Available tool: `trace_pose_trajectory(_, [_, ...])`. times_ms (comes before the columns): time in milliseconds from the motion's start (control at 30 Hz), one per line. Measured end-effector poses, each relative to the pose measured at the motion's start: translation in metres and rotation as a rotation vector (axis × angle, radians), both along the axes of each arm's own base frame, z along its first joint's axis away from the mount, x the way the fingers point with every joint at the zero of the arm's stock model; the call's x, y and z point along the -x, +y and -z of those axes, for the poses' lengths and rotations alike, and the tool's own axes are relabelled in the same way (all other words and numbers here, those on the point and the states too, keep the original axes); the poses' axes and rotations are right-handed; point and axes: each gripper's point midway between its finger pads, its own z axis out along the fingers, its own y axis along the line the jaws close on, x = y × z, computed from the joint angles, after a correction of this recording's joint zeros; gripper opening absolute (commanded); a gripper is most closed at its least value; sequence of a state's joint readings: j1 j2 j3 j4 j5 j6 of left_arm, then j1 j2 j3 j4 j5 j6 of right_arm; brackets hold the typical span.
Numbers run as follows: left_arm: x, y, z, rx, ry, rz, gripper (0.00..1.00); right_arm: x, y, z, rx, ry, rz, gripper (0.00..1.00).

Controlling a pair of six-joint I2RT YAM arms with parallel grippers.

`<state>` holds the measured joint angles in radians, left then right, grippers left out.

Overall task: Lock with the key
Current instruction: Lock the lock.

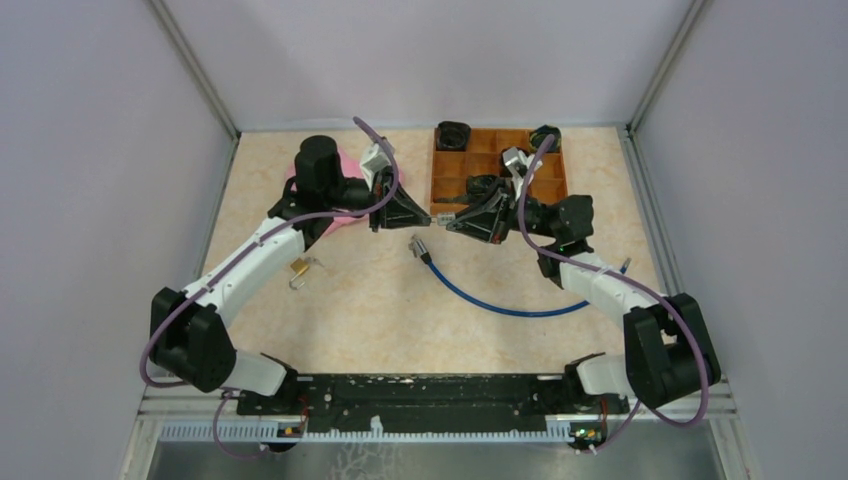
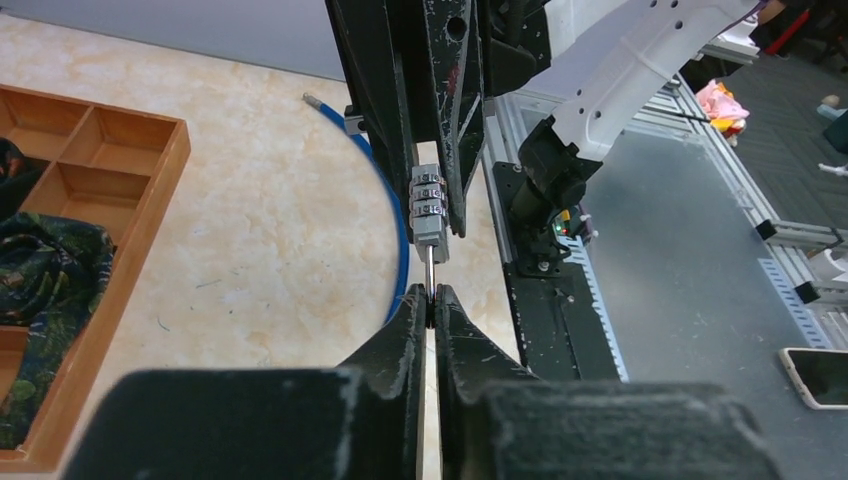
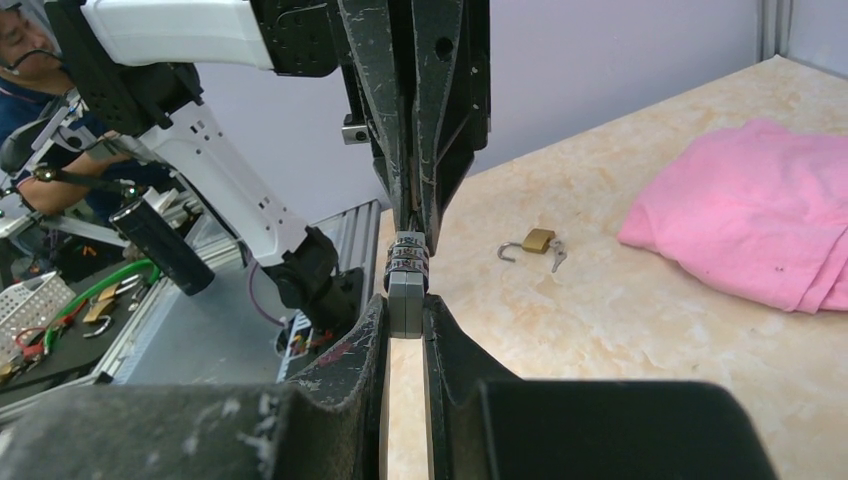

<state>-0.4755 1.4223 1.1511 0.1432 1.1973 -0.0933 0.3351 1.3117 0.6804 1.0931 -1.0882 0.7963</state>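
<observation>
A small brass padlock [image 3: 538,240] lies flat on its side on the beige marbled table [image 3: 620,330]. Its body is squat and golden. Its silver shackle [image 3: 508,251] stands open, curving away from the body as a free hook. A small silver key [image 3: 557,256] sits just beside the body, on the side away from the shackle. The view is too small to show whether the key is in the keyhole or only touching it. Padlock and key lie near the pink cloth [image 3: 740,220] but apart from it, on bare tabletop. From above, they lie just beside the left arm's white link [image 1: 250,262].
</observation>
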Motion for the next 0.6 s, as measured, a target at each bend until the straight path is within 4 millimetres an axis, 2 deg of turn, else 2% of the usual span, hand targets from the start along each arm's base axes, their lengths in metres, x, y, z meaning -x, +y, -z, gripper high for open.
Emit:
trace_pose_trajectory(33, [0.0,0.0,0.0,0.0,0.0,0.0,0.0,0.0,0.0,0.0,0.0,-0.001,0.002,0.0])
trace_pose_trajectory(67, [0.0,0.0,0.0,0.0,0.0,0.0,0.0,-0.001,0.0,0.0,0.0,-0.004,0.004,0.05])
trace_pose_trajectory(167, [-0.001,0.0,0.003,-0.01,-0.012,-0.006,0.0,-0.002,0.0,0.003,0.011,-0.022,0.01,0.36])
trace_pose_trajectory(233, [-0.005,0.001,0.006,-0.035,-0.023,-0.026,0.0,-0.005,0.001,0.012,0.041,-0.038,0.014,0.65])
trace_pose_trajectory(267, [-0.007,0.002,0.007,-0.048,-0.031,-0.037,0.0,-0.007,0.001,0.018,0.063,-0.04,0.017,0.72])
trace_pose_trajectory(400, [-0.014,0.006,0.008,-0.122,-0.116,-0.076,0.0,-0.02,0.0,0.04,0.192,-0.088,0.029,0.75])
trace_pose_trajectory(500, [-0.012,0.012,0.012,-0.211,-0.157,-0.089,0.0,-0.027,-0.003,0.045,0.281,-0.157,0.032,0.74])
trace_pose_trajectory(600, [-0.006,0.018,0.022,-0.309,-0.173,-0.085,0.0,-0.024,-0.007,0.049,0.339,-0.215,0.027,0.71])
